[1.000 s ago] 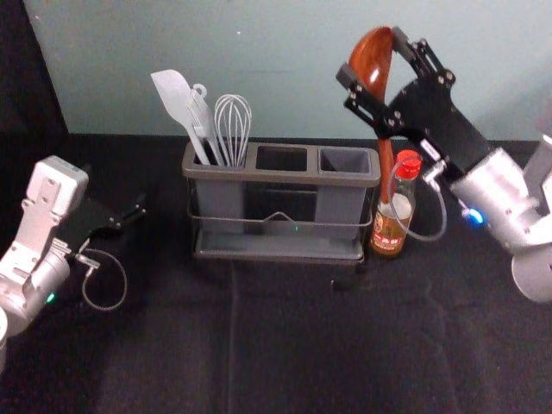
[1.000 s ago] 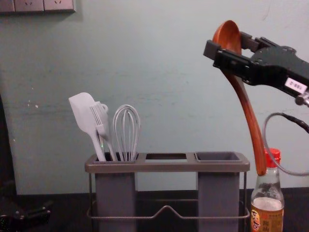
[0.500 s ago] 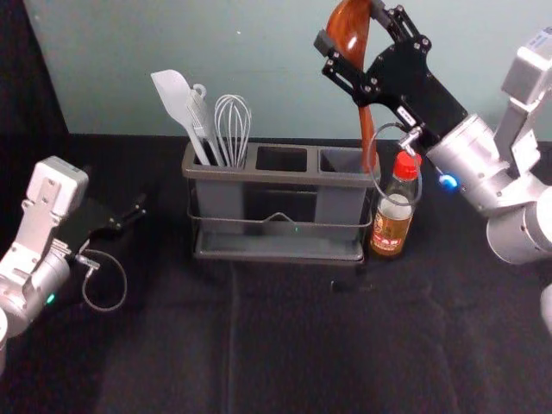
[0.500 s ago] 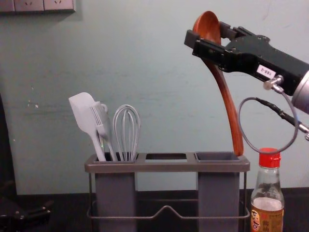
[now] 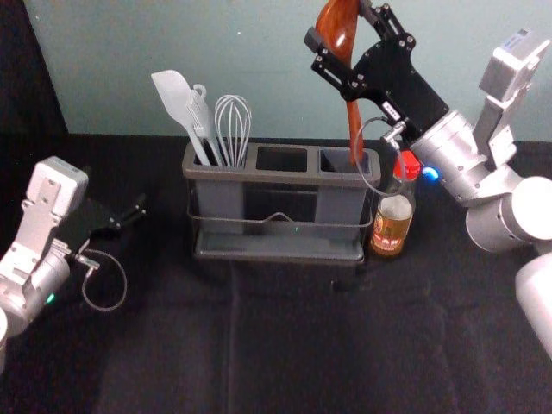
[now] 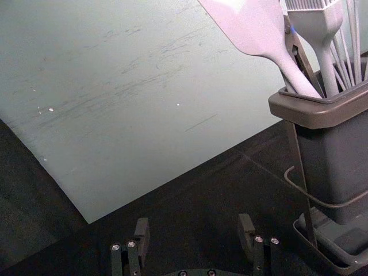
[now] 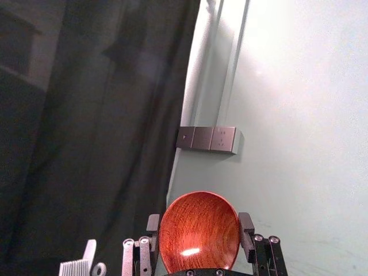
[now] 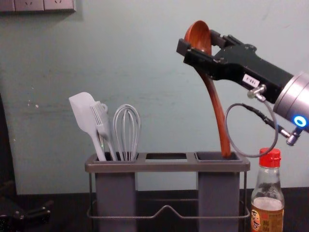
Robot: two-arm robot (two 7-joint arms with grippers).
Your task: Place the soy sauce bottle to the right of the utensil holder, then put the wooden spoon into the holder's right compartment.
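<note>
Right claw [image 5: 340, 23]: clamped on the bowl of the wooden spoon [image 5: 354, 129], one finger to each side, above and behind the right end of the utensil holder [image 5: 280, 176] in the head view. The spoon's handle slants down, its tip at the mouth of the right compartment [image 8: 218, 193]; depth of entry cannot be told.

Left claw [image 5: 138, 212]: parked left of the holder, fingers apart, nothing between them.

Left compartment [image 8: 115, 193]: contains a pale spatula [image 8: 83, 113], a brush [image 8: 101, 121] and a whisk [image 8: 127, 130], heads up. Middle compartment [image 5: 281, 159]: open-topped, between the other two. A tray [image 5: 276, 248] lies at the holder's base.

Soy sauce bottle [image 5: 392, 224]: upright, red-capped, part-filled, just beside the holder's right end, on the black-covered surface [image 5: 285, 336]. The right arm's cable [image 8: 276, 129] loops between holder and bottle cap in the chest view; contact cannot be determined.

Beyond: a pale wall [image 8: 159, 58] with a socket panel [image 7: 207, 139], and a dark curtain [image 7: 98, 115].
</note>
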